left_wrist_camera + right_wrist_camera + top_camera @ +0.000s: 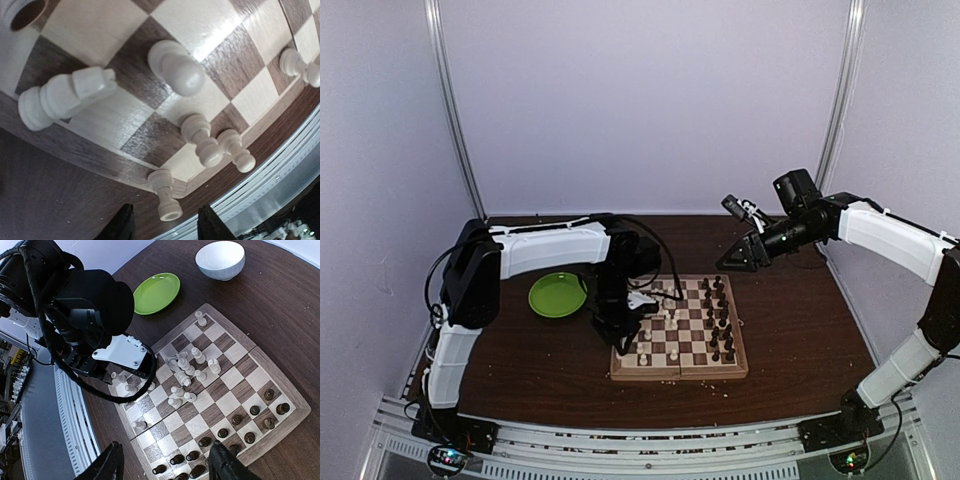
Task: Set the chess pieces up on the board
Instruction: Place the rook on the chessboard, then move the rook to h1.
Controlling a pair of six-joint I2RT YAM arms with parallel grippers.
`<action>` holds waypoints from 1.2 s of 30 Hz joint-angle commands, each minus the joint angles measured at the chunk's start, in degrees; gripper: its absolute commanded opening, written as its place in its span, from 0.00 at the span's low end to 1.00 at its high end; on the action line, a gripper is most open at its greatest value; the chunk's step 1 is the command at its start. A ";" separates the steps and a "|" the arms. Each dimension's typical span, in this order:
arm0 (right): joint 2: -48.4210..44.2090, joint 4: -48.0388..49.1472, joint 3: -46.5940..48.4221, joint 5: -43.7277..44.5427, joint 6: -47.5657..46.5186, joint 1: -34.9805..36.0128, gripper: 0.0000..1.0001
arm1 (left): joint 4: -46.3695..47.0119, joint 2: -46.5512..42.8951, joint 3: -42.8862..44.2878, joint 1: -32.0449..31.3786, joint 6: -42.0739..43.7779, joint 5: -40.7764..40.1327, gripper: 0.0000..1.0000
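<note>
The board (pixel 695 369) lies in the middle of the table. Dark pieces (pixel 720 322) stand in two files on its right side, which the right wrist view also shows (pixel 235 419). Cream-white pieces (pixel 671 320) are scattered over its left half, some lying down (pixel 184 375). My left gripper (pixel 632 318) hangs low over the board's near left corner, open. In the left wrist view its fingertips (pixel 125 222) flank a white rook (pixel 165 196) at the board's corner without touching it. My right gripper (pixel 738 256) is open and empty, high over the far right.
A round green plate (pixel 557 295) sits left of the board. A white bowl (pixel 220 259) stands beyond it on the table. Pale crumbs lie by the board's near edge. The metal front rail (pixel 280 160) runs close to the board's corner.
</note>
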 commanded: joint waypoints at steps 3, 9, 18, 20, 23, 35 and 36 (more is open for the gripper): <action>0.64 -0.89 0.64 -0.82 -0.91 -0.49 0.58 | -0.37 0.39 3.17 -0.18 -0.43 0.35 0.47; 0.81 -0.89 0.57 -0.81 -0.69 -0.67 0.58 | 3.38 -5.73 1.48 -0.18 -1.70 -7.31 0.47; 1.10 -0.06 0.43 -0.82 -0.38 -0.81 0.58 | 48.03 -35.28 -34.10 -1.07 -0.85 -13.69 0.47; 1.37 0.06 0.24 -0.49 -0.56 -0.79 0.57 | 50.30 -35.32 -36.42 -1.13 0.23 -10.81 0.47; 1.75 0.16 0.26 0.27 -0.70 -0.82 0.58 | 52.84 -34.08 -39.33 -1.84 1.70 -8.61 0.48; 3.23 -0.12 0.43 0.58 -1.02 -0.86 0.57 | 51.45 -27.56 -39.46 -3.46 4.67 -7.49 0.49; 3.39 -0.15 0.43 0.54 -1.17 -0.84 0.58 | 50.78 -27.18 -39.28 -3.64 5.00 -7.67 0.49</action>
